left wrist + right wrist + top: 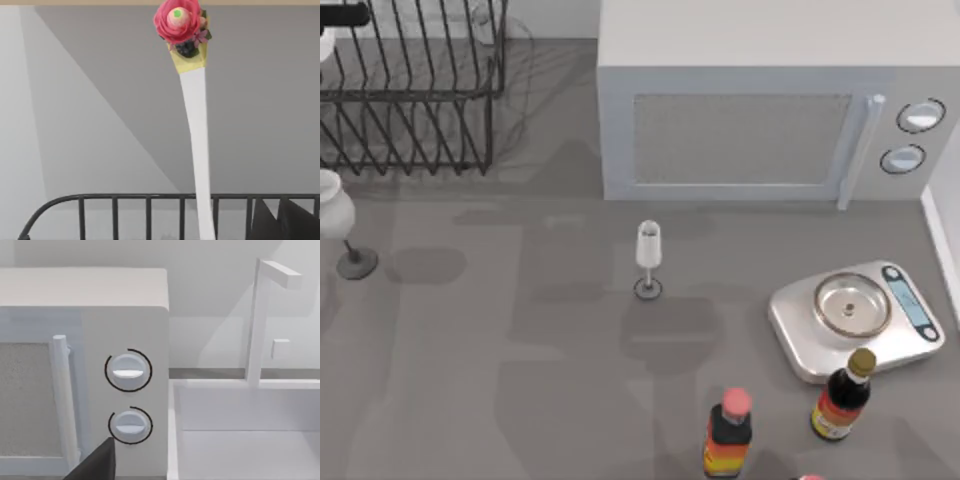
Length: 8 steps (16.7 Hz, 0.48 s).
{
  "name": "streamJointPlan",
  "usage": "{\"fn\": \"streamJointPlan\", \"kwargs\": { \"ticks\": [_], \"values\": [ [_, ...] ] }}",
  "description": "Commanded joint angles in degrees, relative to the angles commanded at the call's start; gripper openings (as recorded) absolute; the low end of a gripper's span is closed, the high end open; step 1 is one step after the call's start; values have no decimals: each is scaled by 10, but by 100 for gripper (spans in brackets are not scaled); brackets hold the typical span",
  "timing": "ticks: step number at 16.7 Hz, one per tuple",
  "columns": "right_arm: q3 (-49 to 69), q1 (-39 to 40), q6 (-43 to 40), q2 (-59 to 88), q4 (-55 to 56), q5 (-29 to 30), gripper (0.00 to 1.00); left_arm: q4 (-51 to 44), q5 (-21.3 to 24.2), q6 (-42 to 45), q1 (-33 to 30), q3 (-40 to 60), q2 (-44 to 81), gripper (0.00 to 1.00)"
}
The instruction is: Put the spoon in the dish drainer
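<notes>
Left arm's up at the far left edge of the top view, just a dark bit of it (342, 14) poking in at the top corner. In the left wrist view its end effector's dark fingers (282, 220) sit low in the corner. Right wrist view catches one dark fingertip (97, 462) of the right end effector, can't judge its opening.

Grey table (520, 400) w/ dish drainer (415, 90), microwave (750, 110), scale (855, 315), 2 bottles (729, 432)
</notes>
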Motion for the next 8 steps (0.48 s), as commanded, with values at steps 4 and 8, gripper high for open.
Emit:
{"fn": "streamJointPlan", "kwargs": {
  "ticks": [4, 8],
  "values": [
    [0, 0, 0, 0, 0, 0, 100, 0, 0, 0, 0, 0, 0, 15],
    [0, 0, 0, 0, 0, 0, 100, 0, 0, 0, 0, 0, 0, 45]
  ]
}}
